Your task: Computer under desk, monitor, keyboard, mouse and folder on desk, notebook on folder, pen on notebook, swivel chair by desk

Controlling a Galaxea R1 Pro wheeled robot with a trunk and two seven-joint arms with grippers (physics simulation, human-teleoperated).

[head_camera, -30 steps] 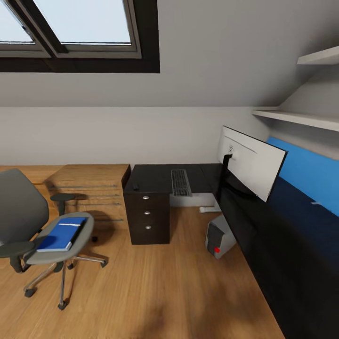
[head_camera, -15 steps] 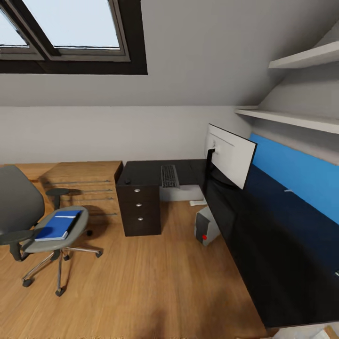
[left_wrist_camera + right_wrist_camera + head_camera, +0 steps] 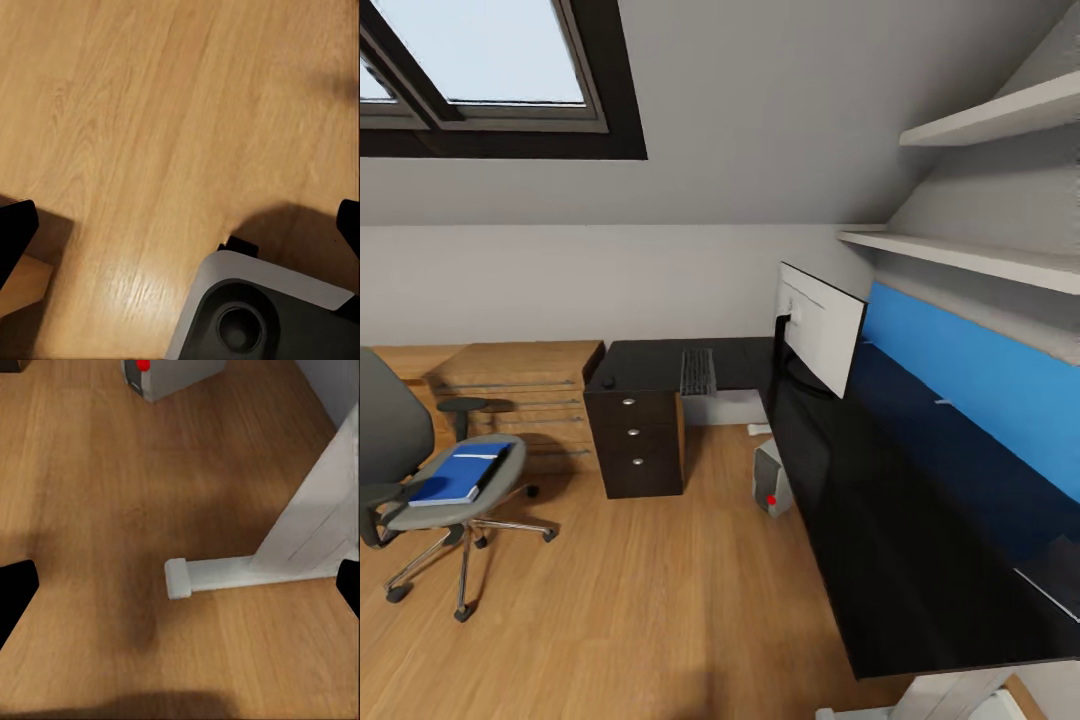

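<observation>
On the far left we see the swivel chair (image 3: 430,470) standing on the wood floor (image 3: 640,610), well apart from the desk. The blue folder (image 3: 450,478) lies flat on its seat. A dark notebook (image 3: 495,468) seems to lie on the folder's right side, and a thin white pen (image 3: 475,456) lies near the folder's far edge, but both are too small for us to be sure. Behind the chair we see a light wooden dresser (image 3: 520,385) against the grey wall. Next comes the desk (image 3: 880,520), with a shiny black top and a black drawer unit (image 3: 635,440) under its left end. The keyboard (image 3: 698,371) lies on the desk top, a little left of the monitor. A small dark thing near the desk's left corner may be the mouse (image 3: 607,382), but we cannot tell. The monitor (image 3: 818,328) stands on the desk near the corner, with its white back to us. Under the desk, on the floor, sits the grey computer (image 3: 771,490) with a red dot. A blue panel (image 3: 960,385) runs along the back of the desk on the right, and white shelves (image 3: 960,255) hang above it. Our left gripper (image 3: 180,229) hangs wide apart over the bare floor and holds nothing. Our right gripper (image 3: 180,585) is spread wide too and empty, over the floor near a white desk leg (image 3: 255,566).
</observation>
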